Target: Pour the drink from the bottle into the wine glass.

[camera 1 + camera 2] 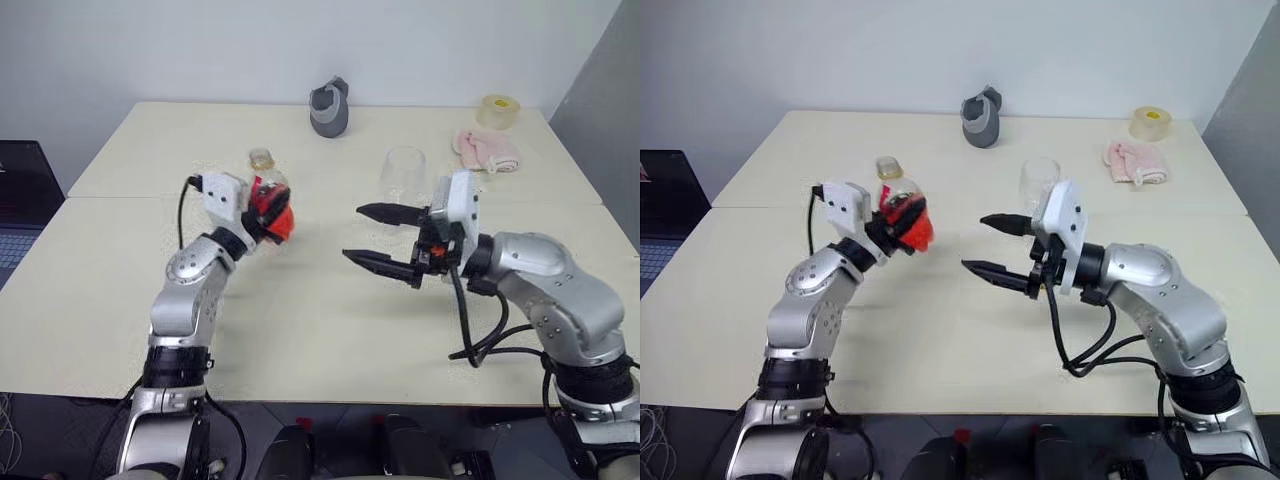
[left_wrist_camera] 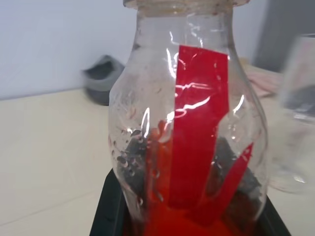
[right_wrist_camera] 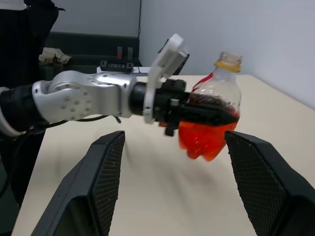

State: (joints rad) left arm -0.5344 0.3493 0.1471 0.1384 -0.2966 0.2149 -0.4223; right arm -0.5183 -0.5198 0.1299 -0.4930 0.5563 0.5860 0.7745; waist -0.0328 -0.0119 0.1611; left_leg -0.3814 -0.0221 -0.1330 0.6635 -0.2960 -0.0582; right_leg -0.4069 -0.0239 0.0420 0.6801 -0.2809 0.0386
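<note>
My left gripper is shut on the bottle, holding it upright above the left middle of the table. The bottle is clear plastic with a yellow ring at its neck and a red label. The red drink fills its lower part. My right gripper hangs open to the right of the bottle, its fingers pointing toward it with nothing between them. The wine glass stands on the table just behind the right gripper, which hides its stem.
A grey cup-like object stands at the back middle of the table. A pink cloth and a roll of tape lie at the back right. A laptop sits off the table's left side.
</note>
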